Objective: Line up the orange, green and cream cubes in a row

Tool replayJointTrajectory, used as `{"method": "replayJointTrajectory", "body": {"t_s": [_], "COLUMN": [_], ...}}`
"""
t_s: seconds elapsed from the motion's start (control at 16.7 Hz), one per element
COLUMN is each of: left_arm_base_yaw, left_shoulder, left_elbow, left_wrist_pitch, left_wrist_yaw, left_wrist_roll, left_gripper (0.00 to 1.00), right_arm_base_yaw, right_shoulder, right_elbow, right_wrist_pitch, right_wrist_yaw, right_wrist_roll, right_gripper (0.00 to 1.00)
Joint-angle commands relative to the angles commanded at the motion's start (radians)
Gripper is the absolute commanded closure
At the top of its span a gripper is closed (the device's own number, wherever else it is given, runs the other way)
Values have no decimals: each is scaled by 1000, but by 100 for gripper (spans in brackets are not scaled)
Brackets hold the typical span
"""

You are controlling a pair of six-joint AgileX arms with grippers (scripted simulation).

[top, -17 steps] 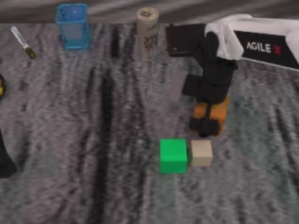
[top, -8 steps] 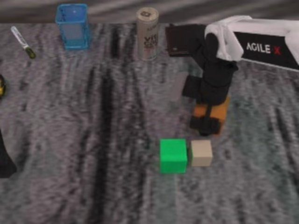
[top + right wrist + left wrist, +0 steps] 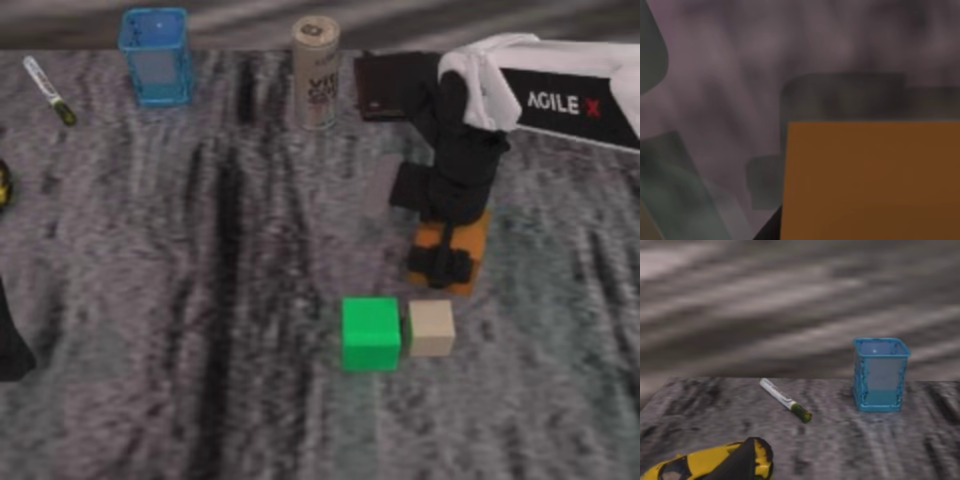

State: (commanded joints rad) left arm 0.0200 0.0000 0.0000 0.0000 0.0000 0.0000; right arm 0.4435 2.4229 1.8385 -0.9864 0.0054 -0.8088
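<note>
The orange cube (image 3: 476, 234) hangs behind the other two, with my right gripper (image 3: 441, 265) shut on it from above. In the right wrist view the orange cube (image 3: 870, 180) fills the near side, and its shadow lies on the cloth beneath. The green cube (image 3: 371, 333) and the smaller cream cube (image 3: 431, 328) rest side by side on the table, almost touching, green to the left. The orange cube is a short way behind the cream one. My left arm (image 3: 10, 340) stays parked at the table's left edge.
Along the back stand a blue mesh basket (image 3: 155, 55) (image 3: 880, 375), a tall can (image 3: 316, 72) and a dark flat box (image 3: 390, 85). A marker pen (image 3: 50, 90) (image 3: 785, 400) lies at the back left, with a yellow object (image 3: 715, 465) at the left edge.
My right gripper and the orange cube have shifted only very slightly. The green and cream cubes have not moved, and the left arm is still.
</note>
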Motion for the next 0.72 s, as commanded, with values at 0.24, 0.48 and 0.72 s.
{"method": "replayJointTrajectory", "body": {"t_s": [0.24, 0.48, 0.72], "left_arm_base_yaw": [0, 0, 0], "left_shoulder": [0, 0, 0], "left_elbow": [0, 0, 0], "left_wrist_pitch": [0, 0, 0], "left_wrist_yaw": [0, 0, 0], "left_wrist_roll": [0, 0, 0], "left_gripper": [0, 0, 0], "right_arm_base_yaw": [0, 0, 5], "right_shoulder": [0, 0, -15], "right_elbow": [0, 0, 27], "right_wrist_pitch": [0, 0, -41], "right_wrist_yaw": [0, 0, -2], "right_wrist_roll": [0, 0, 0], "right_gripper": [100, 100, 100]}}
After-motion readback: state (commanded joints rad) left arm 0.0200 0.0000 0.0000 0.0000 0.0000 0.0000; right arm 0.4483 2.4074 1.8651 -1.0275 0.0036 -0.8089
